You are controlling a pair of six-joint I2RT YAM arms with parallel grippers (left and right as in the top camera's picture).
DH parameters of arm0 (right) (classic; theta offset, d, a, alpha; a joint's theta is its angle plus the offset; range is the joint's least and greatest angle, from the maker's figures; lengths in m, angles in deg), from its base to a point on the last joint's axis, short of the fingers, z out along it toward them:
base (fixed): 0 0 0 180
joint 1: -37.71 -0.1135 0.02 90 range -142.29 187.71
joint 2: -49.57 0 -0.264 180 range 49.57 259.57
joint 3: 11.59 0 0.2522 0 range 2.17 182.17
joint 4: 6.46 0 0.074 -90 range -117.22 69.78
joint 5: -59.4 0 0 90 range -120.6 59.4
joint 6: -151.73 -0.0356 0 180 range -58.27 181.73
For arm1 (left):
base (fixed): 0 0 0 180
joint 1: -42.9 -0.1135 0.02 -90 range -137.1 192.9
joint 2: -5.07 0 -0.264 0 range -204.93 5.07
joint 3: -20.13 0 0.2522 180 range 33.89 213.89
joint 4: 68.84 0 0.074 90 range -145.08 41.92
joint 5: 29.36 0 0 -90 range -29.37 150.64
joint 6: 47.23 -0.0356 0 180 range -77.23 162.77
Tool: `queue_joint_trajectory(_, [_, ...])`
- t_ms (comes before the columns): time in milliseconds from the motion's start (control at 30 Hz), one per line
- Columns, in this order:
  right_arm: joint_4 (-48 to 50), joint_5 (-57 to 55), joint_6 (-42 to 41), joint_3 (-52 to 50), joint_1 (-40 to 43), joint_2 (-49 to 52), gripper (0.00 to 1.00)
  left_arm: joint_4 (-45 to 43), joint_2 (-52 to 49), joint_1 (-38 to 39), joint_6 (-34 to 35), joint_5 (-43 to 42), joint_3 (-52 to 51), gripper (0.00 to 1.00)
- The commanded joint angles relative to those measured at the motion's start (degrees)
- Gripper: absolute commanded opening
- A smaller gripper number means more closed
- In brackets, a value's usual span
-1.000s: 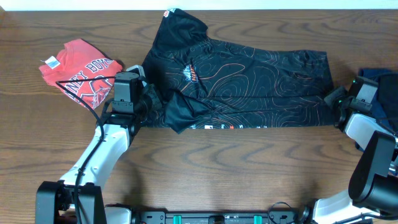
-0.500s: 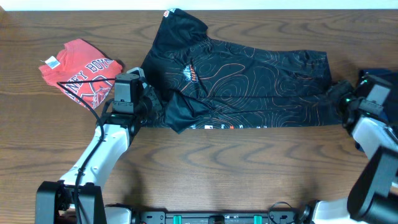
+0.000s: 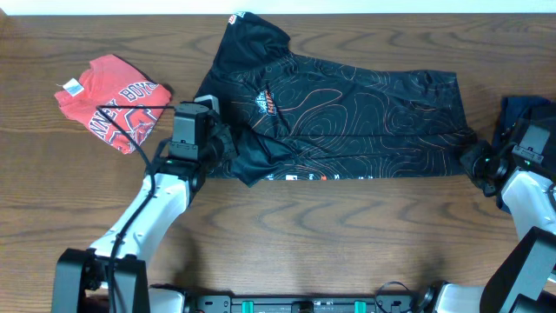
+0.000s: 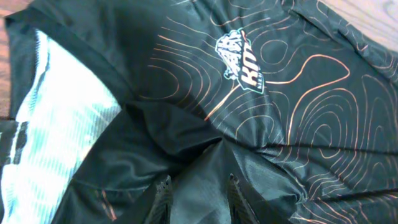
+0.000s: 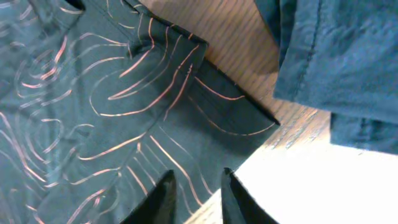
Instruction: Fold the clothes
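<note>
Left hand (image 4: 198, 198): low over the collar end of the black T-shirt (image 3: 347, 122), fingers a little apart with loose sleeve cloth lying between and beneath them. Nothing looks pinched, so I judge it unloaded.
Right hand (image 5: 196, 196): at the near hem corner of the same shirt, fingers narrowly parted astride the cloth's edge where it meets bare wood. No grip shows here either.
Surface (image 3: 330, 235): dark wood, carrying all the garments and both arms.
Black T-shirt: spread sideways across the middle, collar toward the left arm and hem toward the right. With a hand at each end, the arms could lift or fold it together.
Navy T-shirts (image 5: 336, 56): bunched at the right edge, just beside the right hand and apart from the black hem. They are probably waiting their turn.
Red T-shirt (image 3: 109, 100): lying folded on the left, well apart from the working area. It looks finished and set aside.
Lower sleeve (image 3: 261, 156): turned in over the body, while the upper sleeve sticks out toward the far edge. The fold looks only partly made.
Chest logo (image 4: 242, 62): facing up near the left hand, so the front lies upward.
Next move, as a judgement: each hand must close on its corner without catching a second layer, since slack cloth near the sleeve could bunch.
</note>
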Motion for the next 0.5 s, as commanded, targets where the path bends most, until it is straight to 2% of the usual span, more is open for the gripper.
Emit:
queue_joint_trajectory(0, [0.2, -1.9, 2.3, 0.2, 0.2, 0.5, 0.11, -0.9, -2.9, 0.9, -2.0, -0.2, 0.9, 0.32])
queue_joint_trajectory(467, [2.0, -2.1, 3.7, 0.2, 0.0, 9.0, 0.09, -10.4, -12.7, 2.0, -2.2, -1.0, 0.9, 0.32])
